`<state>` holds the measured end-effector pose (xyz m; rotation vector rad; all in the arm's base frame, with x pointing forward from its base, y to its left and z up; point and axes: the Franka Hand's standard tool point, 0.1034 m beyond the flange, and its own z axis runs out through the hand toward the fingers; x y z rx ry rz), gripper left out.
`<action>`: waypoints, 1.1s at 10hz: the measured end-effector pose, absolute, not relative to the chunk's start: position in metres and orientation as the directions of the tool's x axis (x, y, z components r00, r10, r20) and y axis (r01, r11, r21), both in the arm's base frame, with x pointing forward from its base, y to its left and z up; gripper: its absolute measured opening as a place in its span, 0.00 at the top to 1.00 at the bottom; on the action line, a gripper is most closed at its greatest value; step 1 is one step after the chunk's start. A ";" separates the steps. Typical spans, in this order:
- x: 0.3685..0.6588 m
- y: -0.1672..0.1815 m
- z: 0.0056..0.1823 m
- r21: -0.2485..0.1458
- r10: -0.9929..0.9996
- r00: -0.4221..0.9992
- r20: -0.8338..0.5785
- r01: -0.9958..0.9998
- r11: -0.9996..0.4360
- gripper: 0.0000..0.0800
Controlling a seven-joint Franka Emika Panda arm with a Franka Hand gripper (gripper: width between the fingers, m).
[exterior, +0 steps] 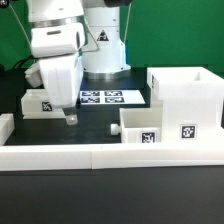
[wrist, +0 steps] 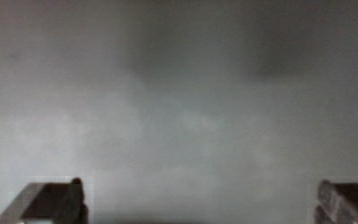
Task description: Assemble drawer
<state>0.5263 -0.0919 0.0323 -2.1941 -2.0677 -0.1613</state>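
The tall boxy white housing (exterior: 186, 98) stands at the exterior view's right, with a tag low on its front. A small open-top tray (exterior: 145, 127) with a tag sits against its left side. The second tray (exterior: 36, 103) lies at the left, partly hidden behind my gripper (exterior: 67, 114). The gripper hangs just above the table beside that tray. In the wrist view the gripper (wrist: 194, 205) is open and empty. Its fingertips (wrist: 51, 203) stand wide apart, with only blurred grey surface between them.
A long low white bar (exterior: 100, 156) runs along the front, with a short raised end (exterior: 5, 125) at the left. The marker board (exterior: 112, 98) lies flat behind the gripper. The robot base (exterior: 103, 45) stands at the back.
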 end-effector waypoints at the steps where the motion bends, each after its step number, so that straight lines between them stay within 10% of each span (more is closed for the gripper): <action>1: 0.524 -0.093 0.031 -0.020 0.982 0.070 0.176 0.997 -0.068 0.19; 11: 0.529 -0.060 0.017 -0.026 0.976 -0.032 0.217 0.999 0.039 0.19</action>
